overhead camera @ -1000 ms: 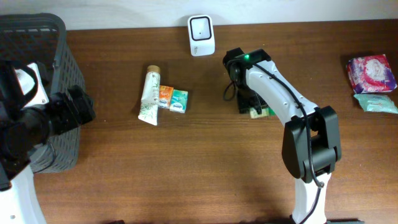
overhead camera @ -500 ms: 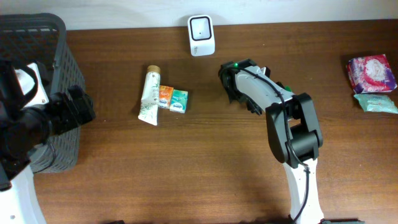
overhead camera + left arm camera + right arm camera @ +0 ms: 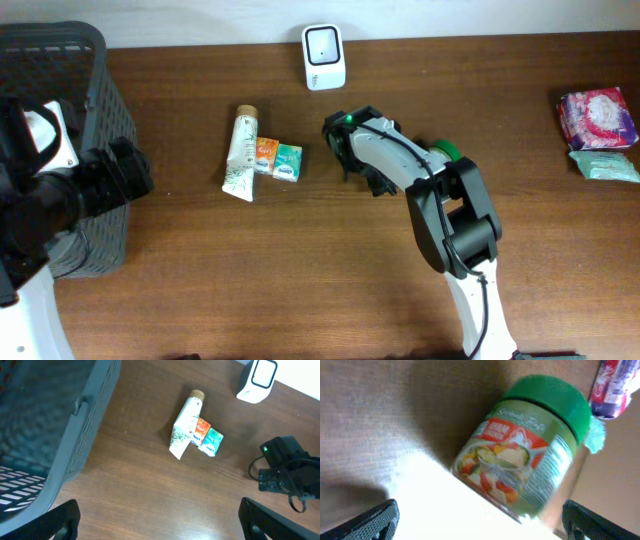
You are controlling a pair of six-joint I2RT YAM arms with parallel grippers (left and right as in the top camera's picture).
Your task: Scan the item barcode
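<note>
A jar (image 3: 525,455) with a green lid and a vegetable label fills the right wrist view and stands on the table, just in front of my right gripper (image 3: 482,527), whose fingers are wide open and not yet closed on it. From overhead only the jar's green lid (image 3: 447,152) peeks out beside my right arm, and the right gripper (image 3: 378,180) sits to its left. The white scanner (image 3: 324,57) stands at the table's back edge. My left gripper (image 3: 162,525) hangs open and empty over the basket's right edge.
A white tube (image 3: 240,155), an orange packet (image 3: 265,155) and a teal packet (image 3: 288,162) lie together left of centre. A pink packet (image 3: 598,118) and a pale teal one (image 3: 605,165) lie at the far right. The dark mesh basket fills the left edge.
My right gripper has opened fully and turned beside the jar. The jar stays on the table. The left arm has not moved.
</note>
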